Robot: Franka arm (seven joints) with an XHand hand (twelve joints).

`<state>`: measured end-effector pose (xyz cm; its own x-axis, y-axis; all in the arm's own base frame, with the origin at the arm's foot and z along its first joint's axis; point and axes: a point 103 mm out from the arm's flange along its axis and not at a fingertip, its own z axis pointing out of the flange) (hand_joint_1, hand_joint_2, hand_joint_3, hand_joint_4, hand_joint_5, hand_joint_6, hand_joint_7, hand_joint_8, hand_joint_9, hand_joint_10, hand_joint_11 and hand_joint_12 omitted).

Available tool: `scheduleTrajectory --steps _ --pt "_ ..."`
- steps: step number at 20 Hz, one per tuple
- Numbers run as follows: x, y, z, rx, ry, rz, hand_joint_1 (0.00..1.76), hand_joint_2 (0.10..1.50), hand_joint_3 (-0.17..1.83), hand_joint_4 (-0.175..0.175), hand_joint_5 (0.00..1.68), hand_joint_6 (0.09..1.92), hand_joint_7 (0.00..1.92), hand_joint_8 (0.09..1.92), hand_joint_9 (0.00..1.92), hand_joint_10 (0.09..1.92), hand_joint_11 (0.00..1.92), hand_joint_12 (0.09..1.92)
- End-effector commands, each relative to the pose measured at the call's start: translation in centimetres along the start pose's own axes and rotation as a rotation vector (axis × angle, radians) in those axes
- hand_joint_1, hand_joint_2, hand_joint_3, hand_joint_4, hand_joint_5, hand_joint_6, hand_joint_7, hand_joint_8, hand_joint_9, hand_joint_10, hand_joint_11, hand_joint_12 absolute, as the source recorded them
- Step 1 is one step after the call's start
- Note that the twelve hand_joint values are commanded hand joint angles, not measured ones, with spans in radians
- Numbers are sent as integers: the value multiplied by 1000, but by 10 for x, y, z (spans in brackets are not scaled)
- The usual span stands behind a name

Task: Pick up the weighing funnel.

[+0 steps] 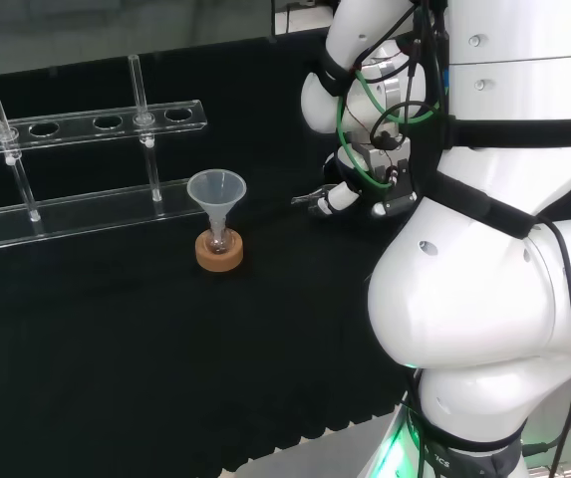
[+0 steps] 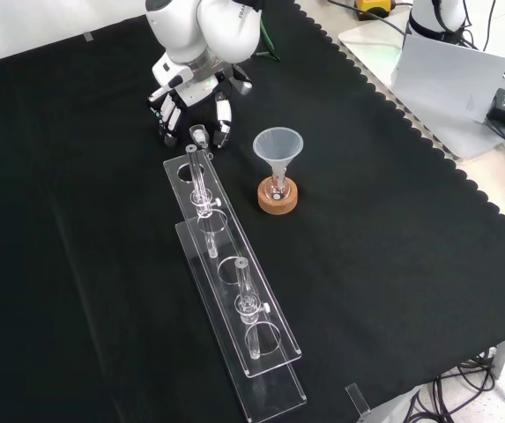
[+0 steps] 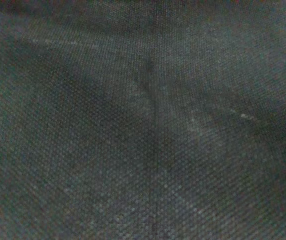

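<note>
My hand (image 2: 190, 104) is low over the black cloth, just beyond the far end of the clear rack in the front view. Its fingers (image 2: 221, 119) curl down on both sides of a small clear piece, the weighing funnel (image 2: 199, 135), whose end pokes out between them. In the head view the hand (image 1: 345, 194) sits left of the white arm links, and the weighing funnel's tip (image 1: 305, 199) sticks out of it to the left. The wrist view looks at the cloth (image 3: 143, 130) from very close.
The big funnel (image 2: 278, 145) stands in a small flask on a cork ring (image 2: 278, 196), close to the right of the hand in the front view. A long clear test-tube rack (image 2: 234, 291) with two upright tubes runs from the hand toward the front edge.
</note>
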<state>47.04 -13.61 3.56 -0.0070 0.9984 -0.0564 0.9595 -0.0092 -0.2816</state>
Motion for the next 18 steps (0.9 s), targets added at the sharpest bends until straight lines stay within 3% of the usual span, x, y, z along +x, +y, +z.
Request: scheduleTrajectory --steps 1,3,6,12,18 --pt "0 -1 1 -15 -7 2 937 529 622 175 1124 536 1288 567 986 384 0 1562" --pt "0 -1 0 -38 -7 0 1050 670 508 175 1248 513 1363 542 1046 371 11 1570" --pt "1 -2 -4 -64 -14 -4 1114 715 467 175 1361 405 1458 477 1133 342 59 1557" --pt "1 -1 -13 -86 -18 -1 1150 588 667 175 1469 295 1612 360 1282 299 155 1516" --pt "2 0 -19 -110 -10 1 1157 554 720 175 1486 288 1648 331 1324 285 175 1508"
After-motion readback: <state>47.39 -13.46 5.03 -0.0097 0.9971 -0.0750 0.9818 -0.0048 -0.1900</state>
